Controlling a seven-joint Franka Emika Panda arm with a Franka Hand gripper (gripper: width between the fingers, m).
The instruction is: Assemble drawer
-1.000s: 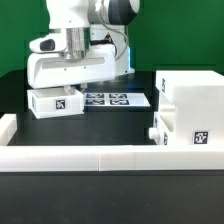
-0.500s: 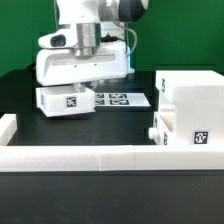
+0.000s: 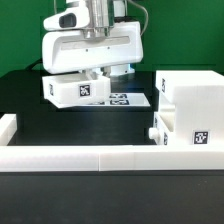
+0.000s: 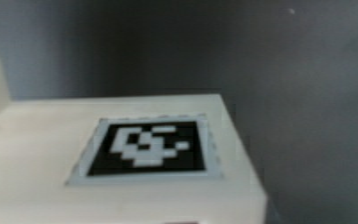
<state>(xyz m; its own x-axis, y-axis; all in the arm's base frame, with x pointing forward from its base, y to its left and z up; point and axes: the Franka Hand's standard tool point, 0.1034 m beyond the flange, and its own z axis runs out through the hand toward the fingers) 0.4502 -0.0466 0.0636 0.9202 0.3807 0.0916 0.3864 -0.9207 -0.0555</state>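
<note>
My gripper (image 3: 97, 71) is shut on a small white drawer tray (image 3: 76, 90) and holds it tilted in the air above the black table, left of centre. The tray's tag faces the exterior camera. In the wrist view the tray's white face with its tag (image 4: 149, 148) fills the lower part and my fingers do not show. The large white cube case (image 3: 196, 100) stands at the exterior view's right. A smaller white part (image 3: 160, 128), perhaps the second tray, sits against the case's lower left side.
The marker board (image 3: 122, 99) lies flat on the table behind and below the held tray. Low white wall segments (image 3: 100, 158) edge the table's front, and another (image 3: 8, 125) stands at the left.
The gripper has risen and moved toward the exterior view's right with the tray, which has left the table and tilted.
</note>
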